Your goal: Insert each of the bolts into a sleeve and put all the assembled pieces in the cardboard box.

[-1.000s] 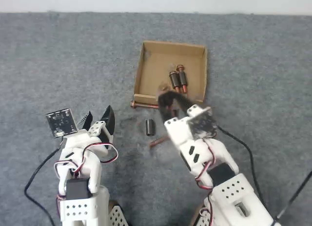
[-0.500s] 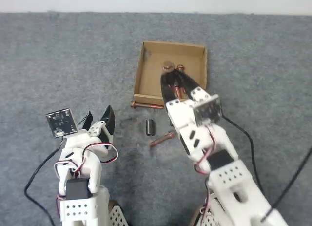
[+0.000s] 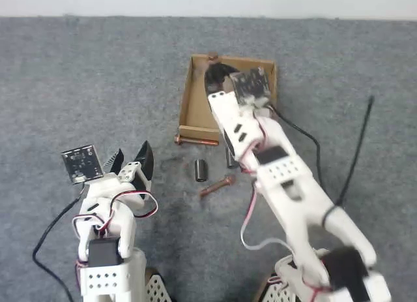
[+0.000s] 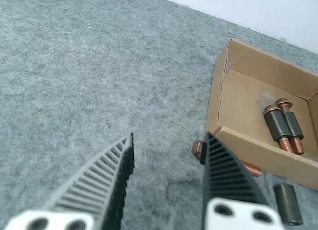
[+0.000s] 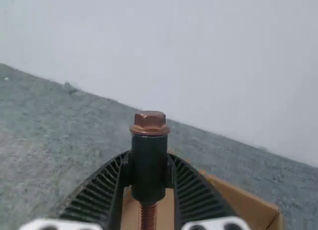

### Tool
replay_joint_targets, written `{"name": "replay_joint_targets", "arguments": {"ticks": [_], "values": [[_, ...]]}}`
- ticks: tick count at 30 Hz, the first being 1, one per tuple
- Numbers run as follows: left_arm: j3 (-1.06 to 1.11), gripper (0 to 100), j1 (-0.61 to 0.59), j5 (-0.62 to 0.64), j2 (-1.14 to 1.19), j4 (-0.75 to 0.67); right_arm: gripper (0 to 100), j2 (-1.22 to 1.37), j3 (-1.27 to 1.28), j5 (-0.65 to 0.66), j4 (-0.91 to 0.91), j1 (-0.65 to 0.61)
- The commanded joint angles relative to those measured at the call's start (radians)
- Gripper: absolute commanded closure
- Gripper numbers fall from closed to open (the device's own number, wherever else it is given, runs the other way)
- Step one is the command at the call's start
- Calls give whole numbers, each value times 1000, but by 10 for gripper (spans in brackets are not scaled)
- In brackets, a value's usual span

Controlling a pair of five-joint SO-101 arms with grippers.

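Note:
My right gripper (image 3: 215, 72) is shut on a black sleeve with a copper bolt through it (image 5: 148, 160). It holds the piece upright over the far left part of the cardboard box (image 3: 189, 100), with the bolt head (image 3: 212, 56) near the far rim. Two assembled pieces (image 4: 283, 125) lie inside the box (image 4: 248, 96). A loose bolt (image 3: 195, 141) lies along the box's front wall and another (image 3: 217, 185) on the carpet nearer me. An empty sleeve (image 3: 201, 169) lies between them. My left gripper (image 3: 131, 152) is open and empty, left of these parts.
A second dark sleeve (image 3: 229, 156) lies beside the right arm, just in front of the box. Grey carpet covers the table, with open room left of the box and behind my left gripper (image 4: 169, 140). Cables trail from both arms.
The right arm has swung forward from the box's front edge to over its far left part, carrying the bolt and sleeve. The left arm has not moved.

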Motion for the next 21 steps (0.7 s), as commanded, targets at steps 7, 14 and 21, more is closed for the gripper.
{"name": "replay_joint_targets", "arguments": {"ticks": [7,14,21], "values": [[-8,786,-60,-3,-12,-54,992,282,-600,-2,591,30],[-8,786,-60,-3,-12,-54,992,570,-933,-6,857,30],[-8,786,-60,-3,-12,-54,984,750,-1112,-6,969,30]]}}
